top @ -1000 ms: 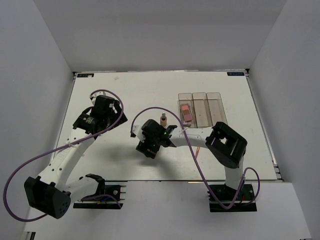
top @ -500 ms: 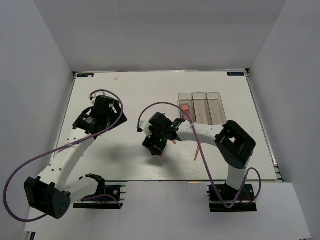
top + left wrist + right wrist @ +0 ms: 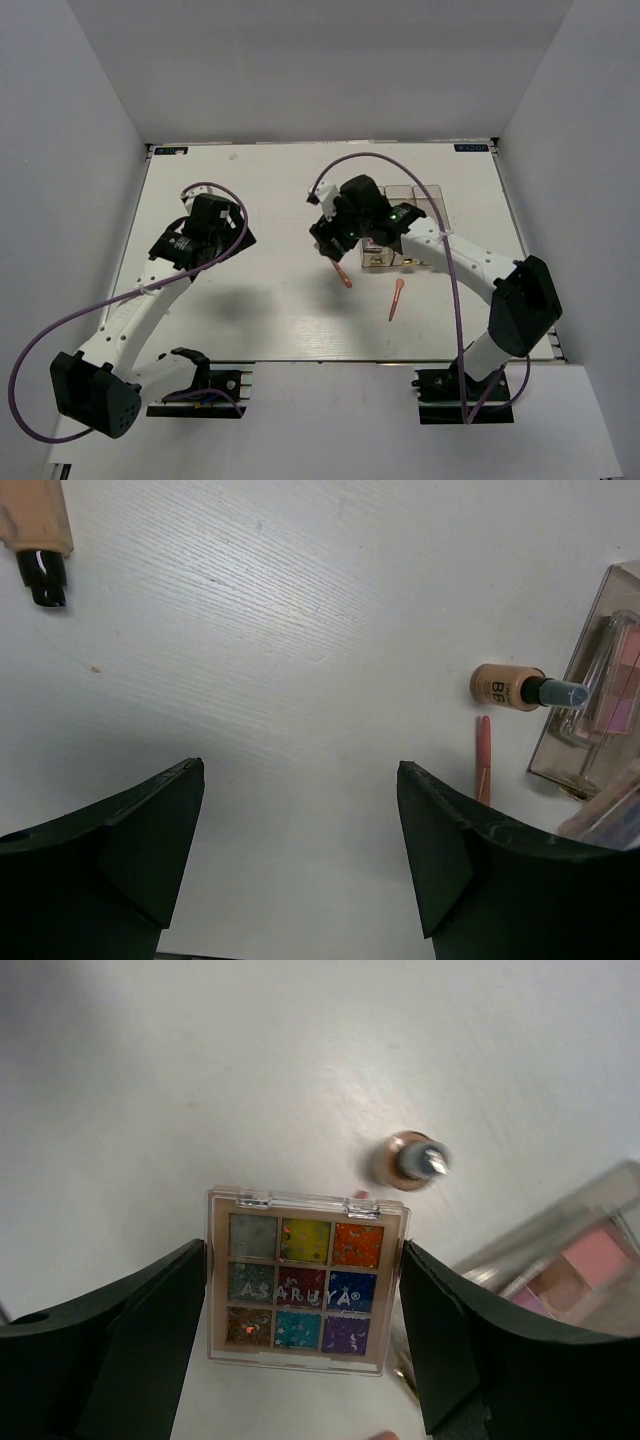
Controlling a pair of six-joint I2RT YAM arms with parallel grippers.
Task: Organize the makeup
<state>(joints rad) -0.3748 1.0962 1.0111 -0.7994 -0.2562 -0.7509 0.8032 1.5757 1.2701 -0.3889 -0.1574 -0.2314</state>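
Observation:
My right gripper (image 3: 303,1250) is shut on a multicolour palette (image 3: 305,1290), one finger on each side edge, holding it above the table. Below it stands a tiny tan bottle (image 3: 408,1160), which the left wrist view shows as well (image 3: 510,687). In the top view the right gripper (image 3: 335,240) hangs just left of the clear box (image 3: 412,210). A pink palette (image 3: 618,685) lies inside that box. Two coral sticks (image 3: 343,277) (image 3: 396,299) lie on the table in front of it. My left gripper (image 3: 300,770) is open over bare table, at the left (image 3: 225,228).
A tan tube with a black cap (image 3: 38,530) lies at the top left of the left wrist view. Grey walls surround the white table (image 3: 280,180). The right arm's purple cable (image 3: 440,260) loops over the table near the box.
The right arm has swung up and to the right, from the table's middle to beside the clear box, still holding the palette. Both coral sticks now show. The left arm has not moved.

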